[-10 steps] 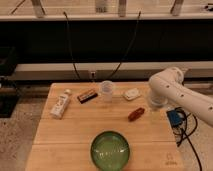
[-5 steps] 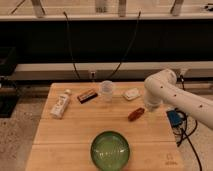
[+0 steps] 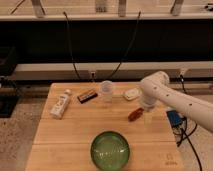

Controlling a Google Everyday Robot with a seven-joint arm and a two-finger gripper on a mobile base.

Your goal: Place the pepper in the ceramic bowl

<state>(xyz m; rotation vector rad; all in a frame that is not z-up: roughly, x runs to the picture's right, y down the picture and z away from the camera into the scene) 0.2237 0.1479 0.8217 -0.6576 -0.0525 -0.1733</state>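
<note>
The gripper (image 3: 145, 111) hangs just beside the pepper (image 3: 134, 115), up and right of the bowl (image 3: 110, 150); it grips nothing.

One each: pepper (image 3: 135, 115), bowl (image 3: 110, 150), cup (image 3: 106, 91), bar (image 3: 87, 96), bottle (image 3: 61, 104), end effector (image 3: 144, 109) by pepper.

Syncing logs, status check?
Gripper close over pepper. Pepper on table, not yet in ceramic bowl. Nothing between them.
</note>
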